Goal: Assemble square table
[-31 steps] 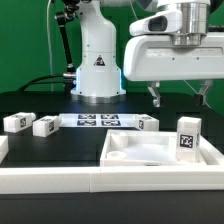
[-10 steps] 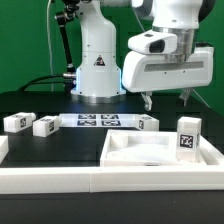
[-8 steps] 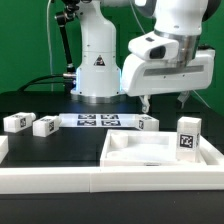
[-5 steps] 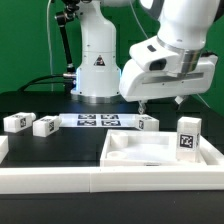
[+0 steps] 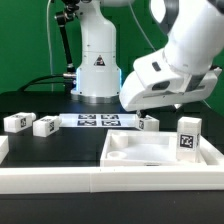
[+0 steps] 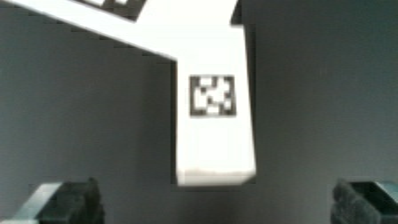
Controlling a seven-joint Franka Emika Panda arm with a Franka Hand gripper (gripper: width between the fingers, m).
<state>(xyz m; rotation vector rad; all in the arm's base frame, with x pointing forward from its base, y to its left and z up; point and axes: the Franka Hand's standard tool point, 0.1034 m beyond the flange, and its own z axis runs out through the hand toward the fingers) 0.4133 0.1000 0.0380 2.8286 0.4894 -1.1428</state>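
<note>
While its wide-open jaws hold nothing, the gripper [image 6: 214,203] hangs tilted over a tagged leg [image 6: 214,110] beside the marker board [image 5: 95,121], toward the exterior view's right, apparently aligned to straddle it.

- Glossy white arm shells [image 5: 185,35], rounded and smooth.
- White tapering base column [image 5: 97,45], with a small black triangular marking [image 5: 99,62].
- Thin black cables [image 5: 52,45] alongside the column, and dark hardware [image 5: 68,12] near its top.
- Boxy white hand housing [image 5: 165,82], greyer underneath.
- Dark fingertips [image 6: 61,200], blurred in the wrist view.
</note>
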